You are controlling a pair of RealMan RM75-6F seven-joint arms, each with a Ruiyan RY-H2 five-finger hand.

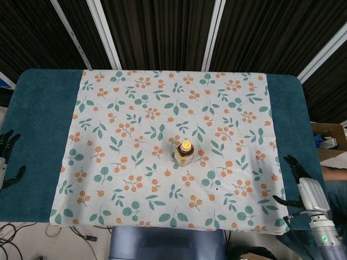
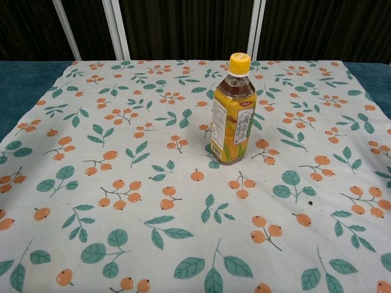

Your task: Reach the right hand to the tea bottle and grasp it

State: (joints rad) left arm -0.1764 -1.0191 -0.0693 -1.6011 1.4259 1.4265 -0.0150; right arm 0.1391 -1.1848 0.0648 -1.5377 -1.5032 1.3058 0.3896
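The tea bottle [image 1: 185, 153] [image 2: 233, 111] stands upright near the middle of the floral cloth, with a yellow cap and a yellow label. My right hand [image 1: 304, 187] is at the table's right front edge, far right of the bottle, fingers spread and holding nothing. At the far left edge, my left hand [image 1: 6, 157] also hangs with fingers apart and empty. Neither hand shows in the chest view.
A white cloth [image 1: 135, 108] printed with orange berries and green leaves covers the teal table [image 1: 43, 108]. Dark slatted panels with white bars stand behind the table. A cardboard box [image 1: 328, 138] sits beyond the right edge.
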